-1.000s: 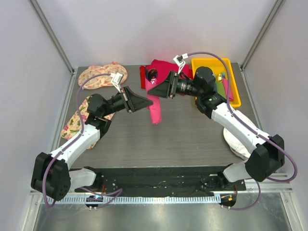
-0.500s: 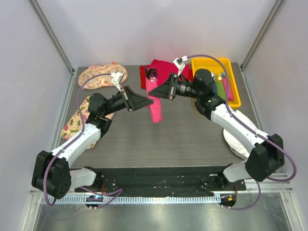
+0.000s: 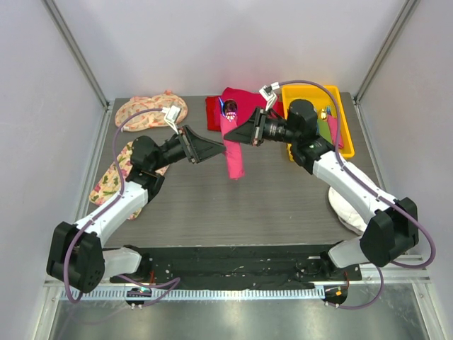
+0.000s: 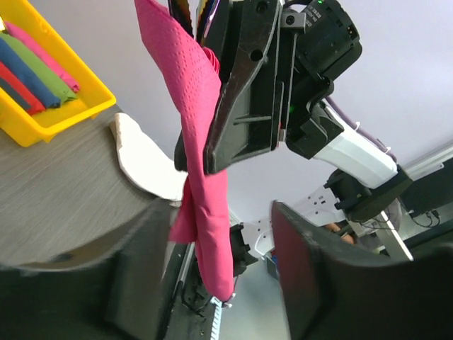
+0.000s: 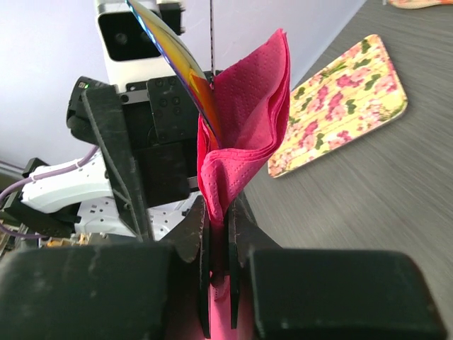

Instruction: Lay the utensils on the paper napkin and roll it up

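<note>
paper napkin point(image 3: 234, 161) hangs limp over the far middle of the table point(image 3: 283, 205), pinched near its top in the right gripper point(image 5: 219, 258). left gripper point(image 3: 220, 147) is just beside it, jaws apart. looks light, floppy, tearable, so i'd grab a corner gently.

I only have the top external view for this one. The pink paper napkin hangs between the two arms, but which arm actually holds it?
Observer: The right gripper: its wrist view shows its jaws shut on the folded bright pink paper napkin.
Operator: And the left?
Observer: The left gripper has its jaws open, the napkin in the gap between them, unpinched.
Operator: Any cutlery inside?
Observer: A slim dark shiny utensil rises from the napkin's fold.
</note>
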